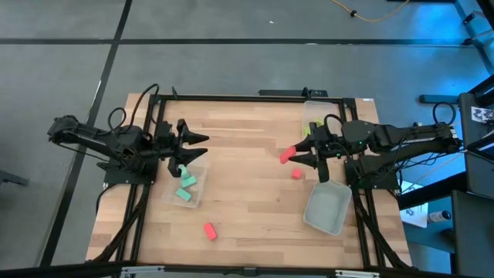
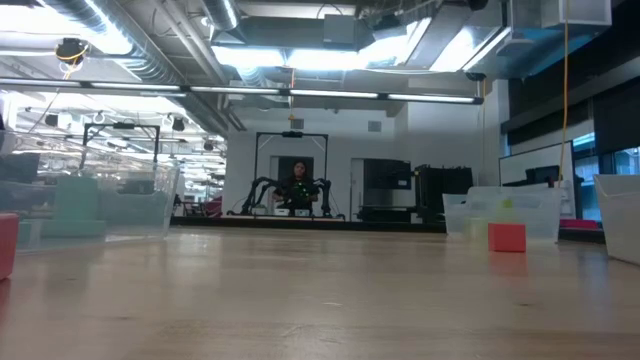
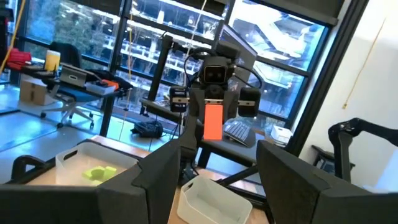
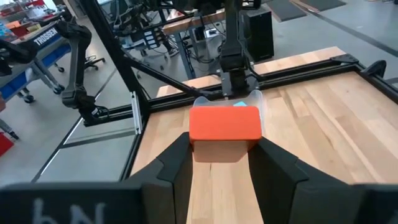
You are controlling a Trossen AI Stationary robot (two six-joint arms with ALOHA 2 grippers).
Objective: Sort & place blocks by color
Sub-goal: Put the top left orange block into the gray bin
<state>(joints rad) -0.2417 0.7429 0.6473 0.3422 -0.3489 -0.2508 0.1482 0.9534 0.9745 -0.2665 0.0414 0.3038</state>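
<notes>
My right gripper (image 1: 293,156) is shut on a red-pink block (image 4: 224,124) above the table's middle right. Two more red-pink blocks lie flat on the wood, one just near of it (image 1: 296,174) and one toward the near edge (image 1: 209,230). Three teal-green blocks (image 1: 186,183) lie in a clear tub (image 1: 197,194) on the left. My left gripper (image 1: 202,148) hangs open high above that tub's far end, touching nothing. Lime yellow-green blocks (image 3: 99,172) lie in the far right tub (image 1: 315,108), partly hidden by the right arm. My right gripper pinches the red-pink block by its two opposite side faces (image 4: 194,142), between the two fingers (image 4: 177,163). The fingers come level from the table's right side. The block sits level in the hold and is lifted clear of the table.
An empty grey-white tub (image 1: 327,208) lies tilted on the near right, beside the right arm's base. A black frame (image 1: 231,96) runs along the table's edges. Bare wood stretches across the middle (image 1: 247,185) between the arms. A person sits far back in the room (image 2: 298,185).
</notes>
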